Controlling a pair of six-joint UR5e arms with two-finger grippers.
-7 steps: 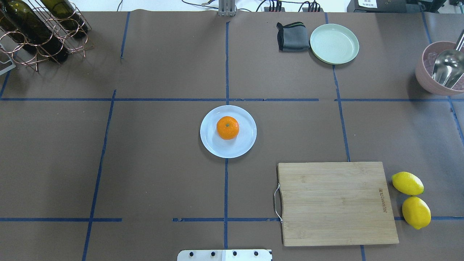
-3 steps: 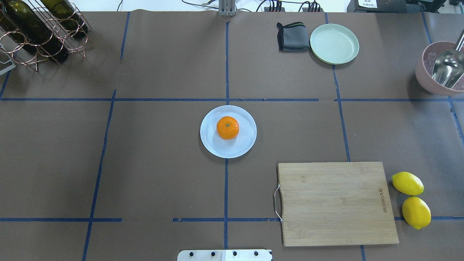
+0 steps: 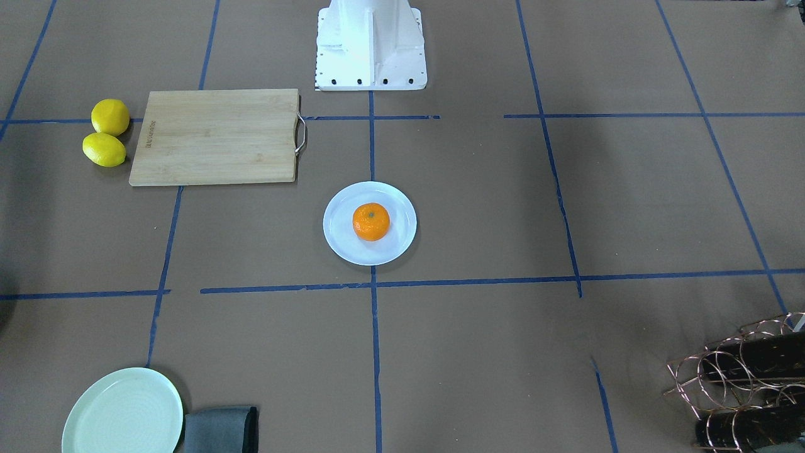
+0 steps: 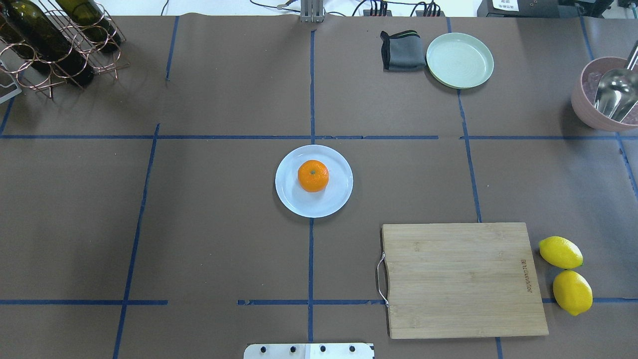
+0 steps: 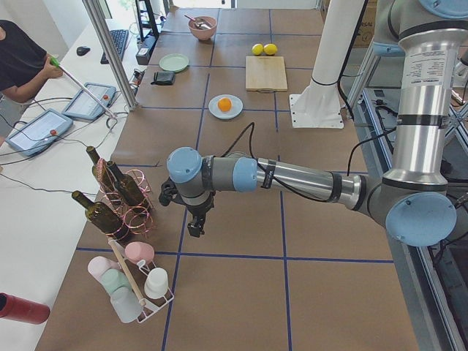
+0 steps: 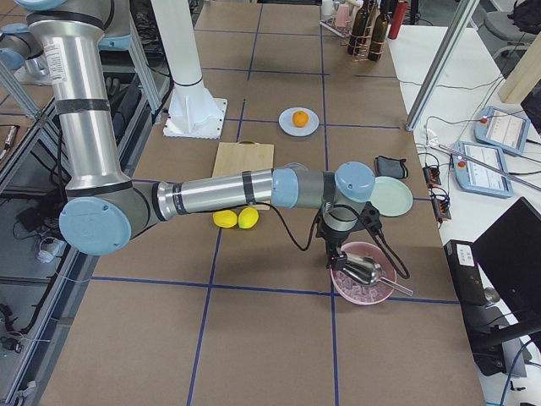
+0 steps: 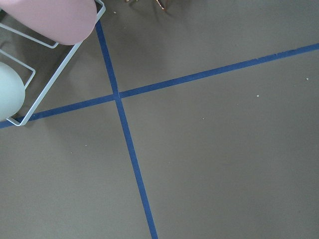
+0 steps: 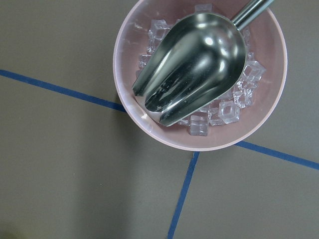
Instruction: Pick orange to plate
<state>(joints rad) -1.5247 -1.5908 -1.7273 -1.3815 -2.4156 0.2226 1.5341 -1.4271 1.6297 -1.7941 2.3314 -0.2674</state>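
Closest to the robot's base, the bamboo cutting board (image 4: pixel 463 279) lies with two lemons (image 4: pixel 560 252) just off its right edge; none of this matters to your job. Farther out, at mid-bench, the orange (image 4: pixel 313 175) already sits stem-up on the pale plate (image 4: pixel 299 202), a little off its centre, so the placing looks done to me. Beyond that, both arms are parked out at the bench ends. The left gripper (image 5: pixel 194 227) hangs over bare bench beside the wine-bottle rack (image 5: pixel 121 194), and the right gripper (image 6: pixel 338 254) hangs right over the pink bowl (image 8: pixel 129 104) of ice with its steel scoop (image 8: pixel 192 64). Only the side cameras catch either set of jaws, so you cannot tell whether they stand apart or together. Your risks now are knocks. If the right arm moves low, it could catch the scoop handle and tip ice out. If the left arm swings toward the rack, it could rattle the bottles. A jolt to the bench might also roll the round fruit over that shallow rim.
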